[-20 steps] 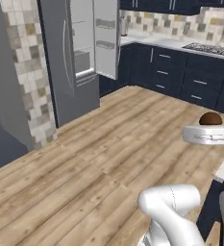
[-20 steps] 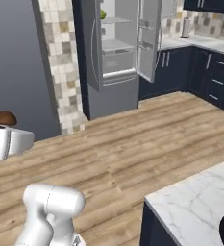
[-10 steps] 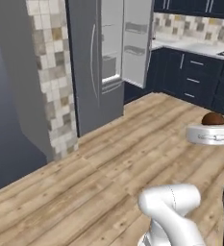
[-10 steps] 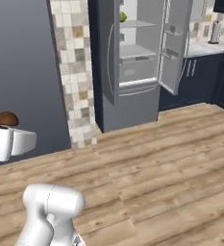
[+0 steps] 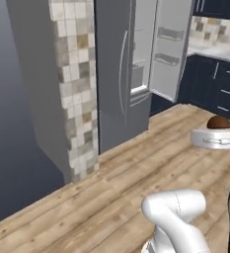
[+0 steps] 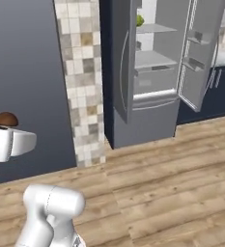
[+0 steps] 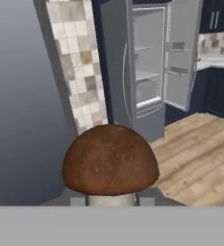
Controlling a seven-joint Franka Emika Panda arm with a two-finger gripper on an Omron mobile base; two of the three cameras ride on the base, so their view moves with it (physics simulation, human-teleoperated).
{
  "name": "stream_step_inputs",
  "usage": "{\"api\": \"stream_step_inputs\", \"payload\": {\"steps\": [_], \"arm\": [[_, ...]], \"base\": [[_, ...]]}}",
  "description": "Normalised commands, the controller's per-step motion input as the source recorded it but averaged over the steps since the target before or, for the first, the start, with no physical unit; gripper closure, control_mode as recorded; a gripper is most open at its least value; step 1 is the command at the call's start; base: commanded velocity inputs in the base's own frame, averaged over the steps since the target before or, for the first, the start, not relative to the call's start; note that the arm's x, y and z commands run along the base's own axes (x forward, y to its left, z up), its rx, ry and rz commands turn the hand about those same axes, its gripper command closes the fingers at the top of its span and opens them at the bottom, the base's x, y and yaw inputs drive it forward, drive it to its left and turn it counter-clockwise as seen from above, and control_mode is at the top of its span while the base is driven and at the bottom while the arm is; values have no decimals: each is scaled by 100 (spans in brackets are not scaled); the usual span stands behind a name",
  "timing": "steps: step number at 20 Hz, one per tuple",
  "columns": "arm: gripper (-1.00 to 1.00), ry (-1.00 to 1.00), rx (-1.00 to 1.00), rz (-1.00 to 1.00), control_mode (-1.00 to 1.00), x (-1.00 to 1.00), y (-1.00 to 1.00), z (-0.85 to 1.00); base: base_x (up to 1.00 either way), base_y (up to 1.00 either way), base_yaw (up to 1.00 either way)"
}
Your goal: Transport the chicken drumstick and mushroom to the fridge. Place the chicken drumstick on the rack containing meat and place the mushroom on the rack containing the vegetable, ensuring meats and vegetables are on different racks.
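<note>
A: What does the mushroom [image 7: 110, 161] look like?
B: Round brown cap, pale stem below, standing upright.
A: Where is it?
B: Held at its stem in the pincer [image 7: 109, 201], above the wooden floor.

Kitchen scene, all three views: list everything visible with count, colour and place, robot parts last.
mushroom: one, brown cap on a pale stem, held in the gripper, close in the hand view
fridge: one, grey, right door swung open, shelves showing, ahead of the robot
green item: one, on the fridge's upper shelf; too small to identify
tiled column: one, beige and grey tiles, left of the fridge
cabinets: dark navy run, right of the fridge
countertop: one, pale, on top of the cabinets
floor: light wood planks
arm: one, white, at the bottom of both base views
gripper: one, white, shut on the mushroom
</note>
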Motion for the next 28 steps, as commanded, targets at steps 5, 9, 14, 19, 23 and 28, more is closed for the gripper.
{"api": "stream_step_inputs", "payload": {"steps": [5, 9, 14, 19, 23, 28], "arm": [[100, 0, 0, 0, 100, 0, 0, 0], [100, 0, 0, 0, 100, 0, 0, 0], [100, 0, 0, 0, 100, 0, 0, 0], [100, 0, 0, 0, 100, 0, 0, 0], [100, 0, 0, 0, 100, 0, 0, 0], [100, 0, 0, 0, 100, 0, 0, 0]], "base": [[100, -56, 45], [75, -87, 59], [8, -100, 47], [-30, -100, 32], [-44, -100, 14], [18, -92, 2]]}}
